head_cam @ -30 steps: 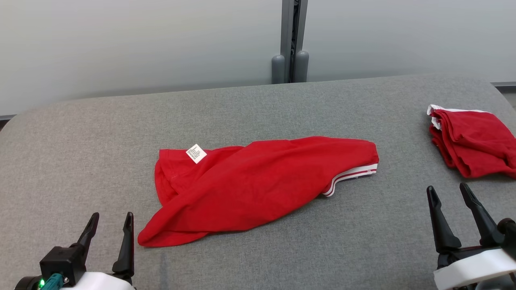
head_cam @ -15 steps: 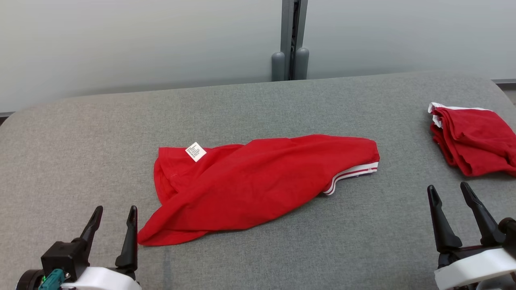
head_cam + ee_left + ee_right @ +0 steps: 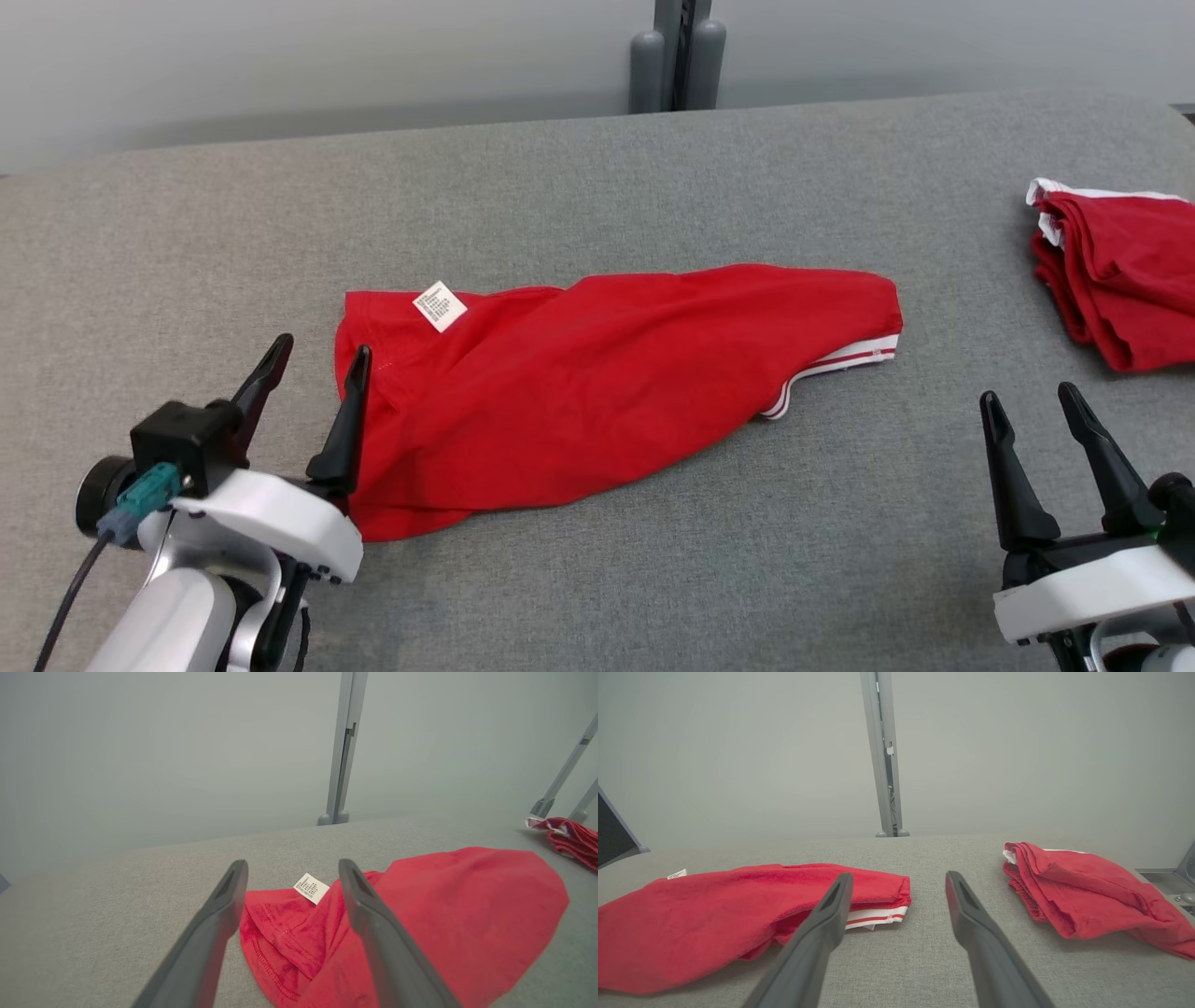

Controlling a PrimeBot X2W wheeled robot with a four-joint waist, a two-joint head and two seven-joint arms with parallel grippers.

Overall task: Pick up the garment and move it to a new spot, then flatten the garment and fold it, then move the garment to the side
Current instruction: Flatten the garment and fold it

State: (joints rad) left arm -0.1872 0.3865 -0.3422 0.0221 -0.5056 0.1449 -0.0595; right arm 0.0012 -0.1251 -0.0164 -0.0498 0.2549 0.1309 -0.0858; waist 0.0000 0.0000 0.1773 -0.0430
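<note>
A red garment lies crumpled in the middle of the grey padded table, with a white label near its left end and a white striped band at its right end. My left gripper stands open at the garment's left edge, its right finger over the cloth's rim. From the left wrist view the garment and label lie just ahead of the fingers. My right gripper is open at the lower right, apart from the cloth; the right wrist view shows the garment on its left.
A second red garment, folded, lies at the table's right edge, also in the right wrist view as the folded garment. A grey post stands behind the table against a pale wall. Bare grey surface runs along the front and left.
My left gripper has moved forward and right, up to the garment's left edge. The head camera has tilted down, so the whole scene sits higher in view. The right gripper has hardly moved.
</note>
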